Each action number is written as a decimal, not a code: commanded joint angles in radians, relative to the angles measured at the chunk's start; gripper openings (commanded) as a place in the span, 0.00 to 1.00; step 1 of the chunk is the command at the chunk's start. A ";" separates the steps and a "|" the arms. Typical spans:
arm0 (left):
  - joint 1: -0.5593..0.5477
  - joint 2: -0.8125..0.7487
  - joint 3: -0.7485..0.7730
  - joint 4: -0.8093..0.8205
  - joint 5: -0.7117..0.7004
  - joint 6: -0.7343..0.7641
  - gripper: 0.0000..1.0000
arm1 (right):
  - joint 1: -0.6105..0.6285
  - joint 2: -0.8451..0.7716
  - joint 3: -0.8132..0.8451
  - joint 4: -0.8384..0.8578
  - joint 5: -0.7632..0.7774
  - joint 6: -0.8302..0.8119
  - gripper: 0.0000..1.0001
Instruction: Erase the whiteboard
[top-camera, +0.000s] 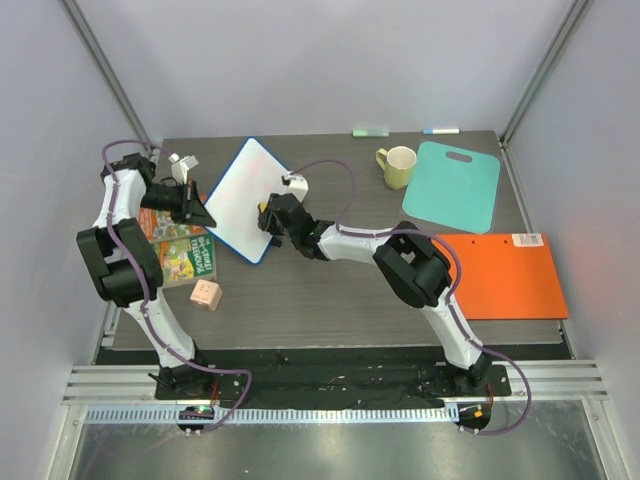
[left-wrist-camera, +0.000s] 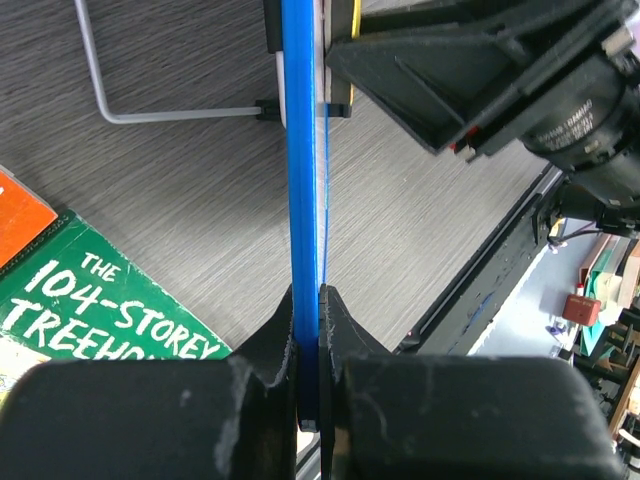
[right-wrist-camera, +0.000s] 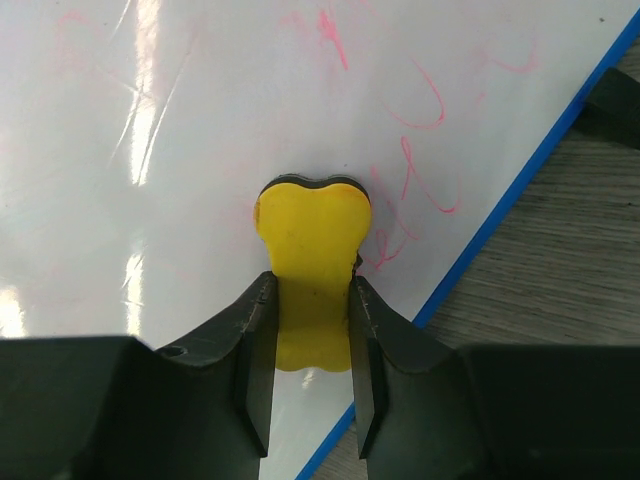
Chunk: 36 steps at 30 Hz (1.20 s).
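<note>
Top view: you've got the whiteboard (top-camera: 240, 195) between the two hands, on the desk (top-camera: 330, 300), and it looks tipped up at an angle. The left hand (top-camera: 203, 212) is at its left edge. The right hand (top-camera: 272, 218) is against its face w/ a yellow eraser (top-camera: 264, 211). A book (top-camera: 182, 252) lies just left of the whiteboard, partly under the left arm, and a pink block (top-camera: 206, 294) sits nearer the arm bases. To the right of the whiteboard are a mug (top-camera: 398, 167), then a teal cutting board (top-camera: 458, 188), and an orange clipboard (top-camera: 500, 275) right up against its near edge, twd the near-right.

Left wrist: your left hand is clenched on the whiteboard's blue rim (left-wrist-camera: 300, 150), which you see edge-on and pinched tight btwn both fingers. A wire stand (left-wrist-camera: 160, 116) juts from the whiteboard's back side. The book's green cover reads "The 104-Storey Treeho…", cut off by the hand. Part of the right arm shows on the whiteboard's other side.

Right wrist: your right hand is grasping the yellow eraser by its narrow waist, a finger on each side. The eraser's front end is pressed to the white surface near the rim. Pink-red scribbles (right-wrist-camera: 441, 103) show just right of the eraser and above it, w/ fainter pink smears further left.
</note>
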 joint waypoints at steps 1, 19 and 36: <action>-0.093 -0.001 -0.043 -0.019 -0.003 0.151 0.00 | 0.181 0.101 0.027 -0.117 -0.265 -0.014 0.01; -0.093 -0.003 -0.042 -0.019 -0.012 0.151 0.00 | -0.025 0.090 -0.027 -0.158 -0.089 0.095 0.01; -0.093 -0.006 -0.031 -0.040 -0.009 0.161 0.00 | -0.172 0.178 0.186 -0.279 -0.012 0.080 0.01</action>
